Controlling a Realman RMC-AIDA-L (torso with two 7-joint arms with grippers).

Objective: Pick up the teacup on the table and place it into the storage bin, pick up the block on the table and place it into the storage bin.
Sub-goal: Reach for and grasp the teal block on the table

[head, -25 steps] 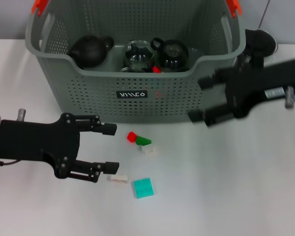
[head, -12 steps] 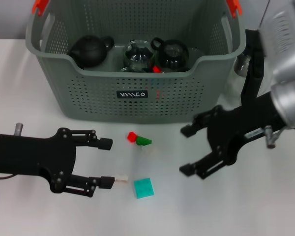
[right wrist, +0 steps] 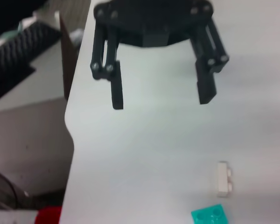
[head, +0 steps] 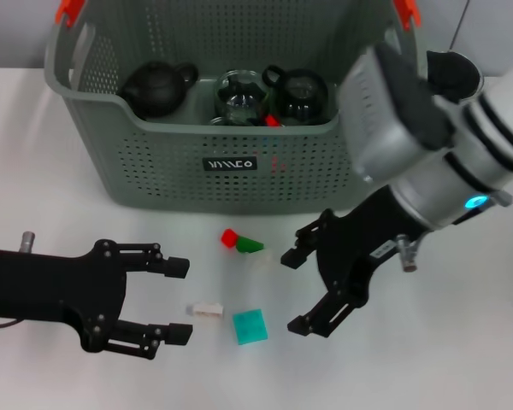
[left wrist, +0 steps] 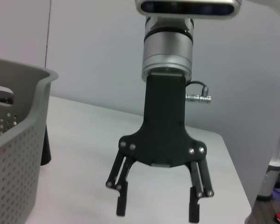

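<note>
The grey-green storage bin [head: 239,162] stands at the back and holds a black teapot [head: 154,87], a glass cup [head: 239,96] and a black cup [head: 301,92]. On the table in front lie a red block [head: 229,237], a green block [head: 250,245], a white block [head: 207,310] and a teal block [head: 250,326]. My left gripper [head: 180,300] is open and empty, left of the white block. My right gripper [head: 293,292] is open and empty, right of the teal block. The right wrist view shows the left gripper [right wrist: 161,98], the white block [right wrist: 223,178] and the teal block [right wrist: 210,215].
A dark round thing [head: 453,70] shows beside the bin's right corner, partly behind my right arm; I cannot tell what it is. The left wrist view shows the right gripper [left wrist: 157,211] and the bin's corner [left wrist: 18,116]. White table lies around the blocks.
My right arm has swung from beside the bin's right side down to the table's middle, next to the teal block. My left gripper has drawn back, uncovering the white block.
</note>
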